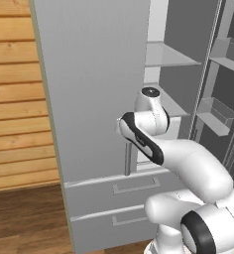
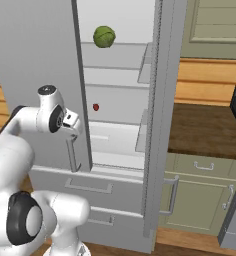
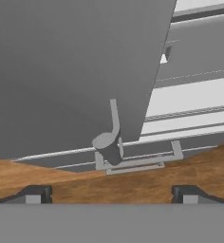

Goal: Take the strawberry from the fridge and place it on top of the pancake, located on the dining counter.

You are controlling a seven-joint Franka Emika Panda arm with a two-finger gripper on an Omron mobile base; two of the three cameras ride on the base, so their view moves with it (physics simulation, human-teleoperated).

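We can read no text, label, brand, number or sign in any of these views. The fridge (image 2: pixel 35 75) doors, shelves and drawers are plain grey and white, and the wooden wall (image 1: pixel 15 99) and cabinets (image 2: pixel 200 195) beside them carry no lettering that we can make out.

You face a tall light-grey fridge (image 2: pixel 35 60) with plain grey doors, grey bar handles and white inner shelves, where a tiny red strawberry (image 2: pixel 96 107) shows bright against the pale back wall and a round, leafy green cabbage ball (image 2: pixel 104 37) sits on a higher shelf. Beside it you see honey-coloured horizontal wooden wall planks (image 1: pixel 15 99), a darker brown plank floor (image 1: pixel 25 218), and a dark-brown wooden countertop (image 2: pixel 205 130) over pale grey-green cabinet doors (image 2: pixel 200 195).
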